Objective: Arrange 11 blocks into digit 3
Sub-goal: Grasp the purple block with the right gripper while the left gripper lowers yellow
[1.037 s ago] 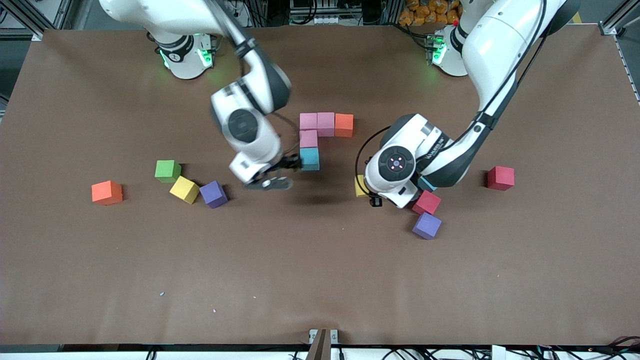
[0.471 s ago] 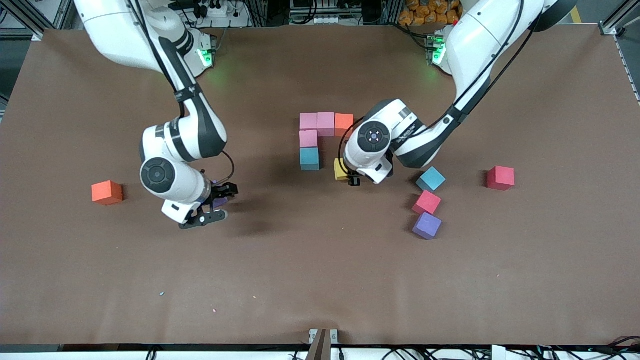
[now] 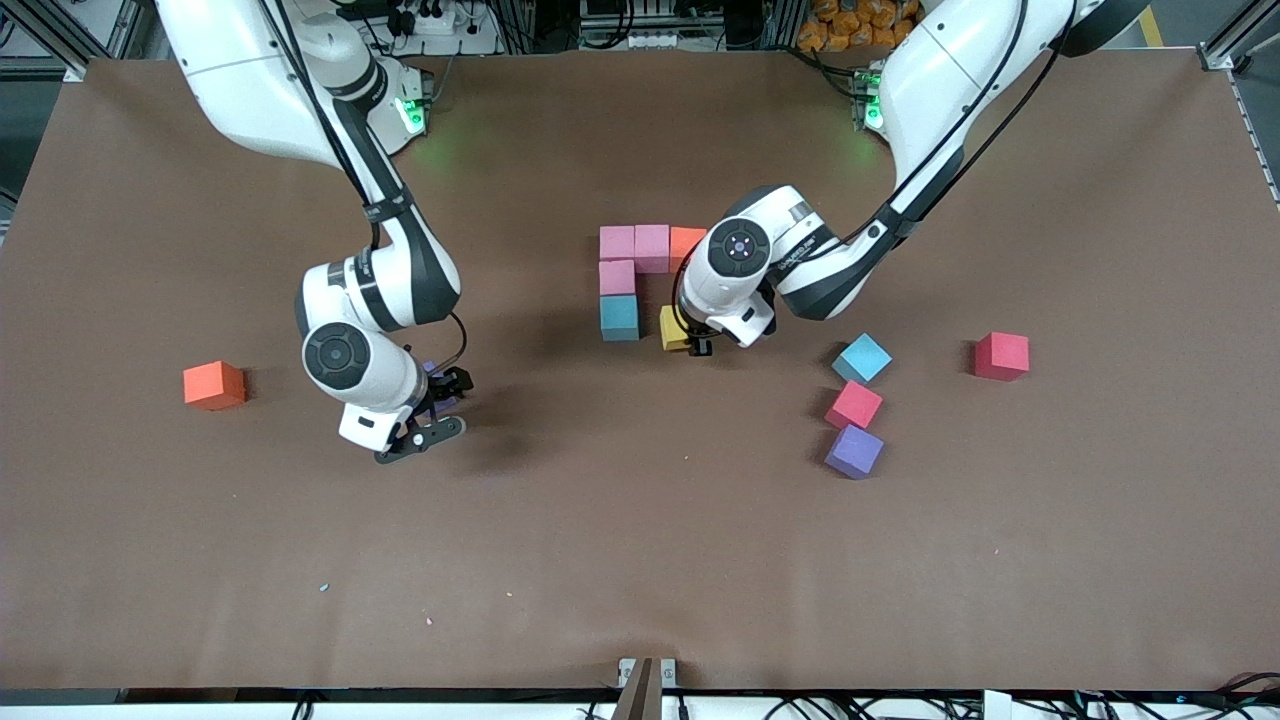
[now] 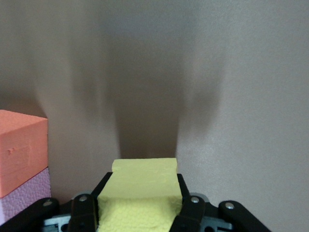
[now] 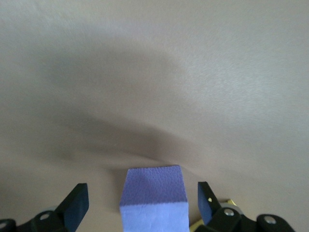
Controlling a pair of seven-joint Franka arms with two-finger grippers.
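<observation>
Front view: on the brown surface (image 3: pixel 640 560) a partial figure stands near the middle: two pink blocks (image 3: pixel 635 243) side by side with an orange block (image 3: pixel 684 243) touching them toward the left arm's end, a third pink block (image 3: pixel 617 277) just nearer the camera under the first, and a light blue block (image 3: pixel 619 317) touching that one, nearer again. The left gripper (image 3: pixel 690 340) has its fingers clamped on a yellow block (image 3: pixel 672 328), just beside the light blue block, toward the left arm's end. The right gripper (image 3: pixel 436 405) hangs low with its fingers spread wide around a purple block (image 3: pixel 437 390), without gripping it. Loose blocks: an orange one (image 3: pixel 213 385) toward the right arm's end; a second light blue one (image 3: pixel 862 358), a pink-red one (image 3: pixel 853 405), a second purple one (image 3: pixel 853 451) and a red one (image 3: pixel 1001 356) toward the left arm's end.

Left wrist view: the yellow block (image 4: pixel 141 191) sits pinched between the black fingers (image 4: pixel 87 212), with the orange block (image 4: pixel 21 151) and a pink block (image 4: pixel 24 193) close by.

Right wrist view: the purple block (image 5: pixel 153 198) stands between the two fingers (image 5: pixel 75 205), a gap on each side.
</observation>
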